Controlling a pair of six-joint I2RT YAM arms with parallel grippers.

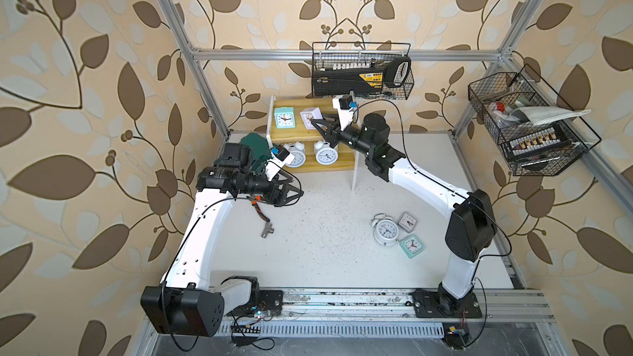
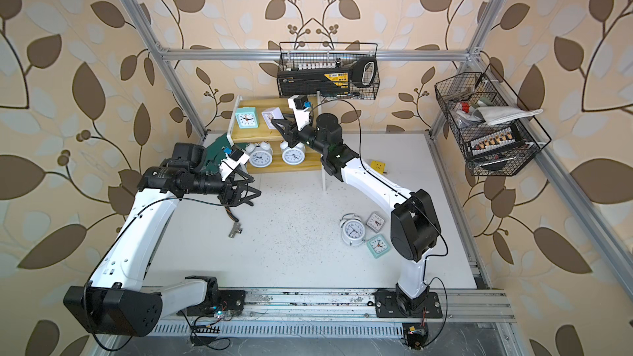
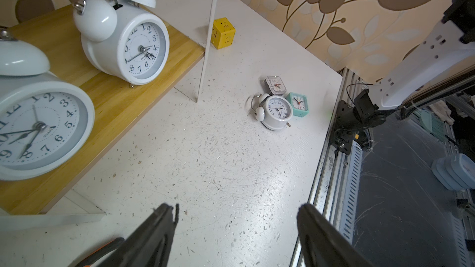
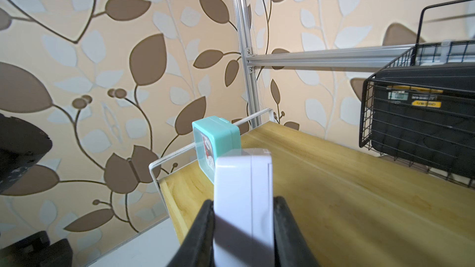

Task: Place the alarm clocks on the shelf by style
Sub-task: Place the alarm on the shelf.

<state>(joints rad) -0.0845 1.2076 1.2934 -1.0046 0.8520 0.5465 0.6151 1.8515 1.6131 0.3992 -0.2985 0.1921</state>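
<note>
My right gripper (image 4: 244,209) is shut on a pale white-lilac square clock (image 4: 244,188), holding it over the shelf's top board (image 4: 334,188) beside a mint-green square clock (image 1: 285,118). Whether the held clock touches the board I cannot tell. Two white twin-bell clocks (image 1: 296,155) (image 1: 326,155) stand on the lower board. On the table right of centre lie a twin-bell clock (image 1: 385,231), a greyish square clock (image 1: 407,221) and a mint-green one (image 1: 412,245). My left gripper (image 3: 236,209) hangs open and holds nothing, in front of the shelf's left end.
A black wire basket (image 1: 361,70) hangs just above the shelf's back, another (image 1: 527,125) on the right wall. A teal case (image 1: 255,145) lies left of the shelf. A metal fitting (image 1: 267,231) lies under the left arm. A yellow cube (image 2: 378,167) sits right of the shelf.
</note>
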